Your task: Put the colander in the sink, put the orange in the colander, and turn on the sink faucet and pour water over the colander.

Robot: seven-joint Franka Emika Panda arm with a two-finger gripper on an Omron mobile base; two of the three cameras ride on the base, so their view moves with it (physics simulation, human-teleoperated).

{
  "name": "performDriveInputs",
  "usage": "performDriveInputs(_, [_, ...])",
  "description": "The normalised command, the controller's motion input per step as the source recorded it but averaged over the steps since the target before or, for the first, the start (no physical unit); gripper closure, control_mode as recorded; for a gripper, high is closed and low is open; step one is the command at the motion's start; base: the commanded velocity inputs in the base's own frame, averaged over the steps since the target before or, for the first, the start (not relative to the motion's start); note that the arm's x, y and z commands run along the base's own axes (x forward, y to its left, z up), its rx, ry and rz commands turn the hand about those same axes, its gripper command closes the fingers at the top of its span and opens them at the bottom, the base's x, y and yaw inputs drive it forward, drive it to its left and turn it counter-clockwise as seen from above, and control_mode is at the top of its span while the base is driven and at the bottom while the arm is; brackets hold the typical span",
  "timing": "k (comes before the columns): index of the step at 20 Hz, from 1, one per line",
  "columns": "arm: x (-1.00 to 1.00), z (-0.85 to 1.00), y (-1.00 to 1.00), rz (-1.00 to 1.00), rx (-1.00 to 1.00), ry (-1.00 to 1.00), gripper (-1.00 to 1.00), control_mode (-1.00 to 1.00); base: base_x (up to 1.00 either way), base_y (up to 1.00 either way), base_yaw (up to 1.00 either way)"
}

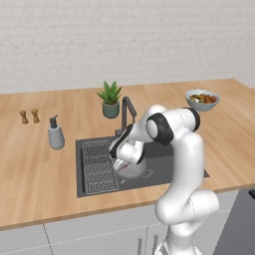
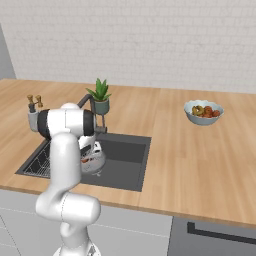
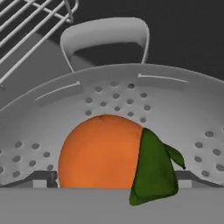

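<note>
Wooden counter [image 1: 40, 164] carries a dark rectangular sink [image 1: 159, 167] with a wire rack [image 1: 98, 167] at its left. Round perforated metal colander [image 3: 183, 113] sits in the sink, loop handle up. Smooth orange [image 3: 98, 153] with green leaf lies inside, between the end effector [image 3: 113, 183] fingertips; grip state cannot be told.

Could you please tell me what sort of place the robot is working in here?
A simulated kitchen, it seems: a wooden counter with a dark sink and sink faucet set in it, a soap dispenser, and a bowl of fruit further along.
</note>
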Motion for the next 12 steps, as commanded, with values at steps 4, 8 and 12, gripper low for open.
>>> performDriveInputs(4, [0.57,0.0,-0.01,-0.03,0.01,0.0,-1.0,-1.0,0.0,0.0,0.0])
performDriveInputs(8, [0.27,0.0,0.0,-0.02,0.0,0.0,-1.0,-1.0,0.0,0.0,0.0])
performDriveInputs(12, [-0.39,0.13,0.0,0.0,0.0,0.0,-1.0,-1.0,0.0,0.0,0.0])
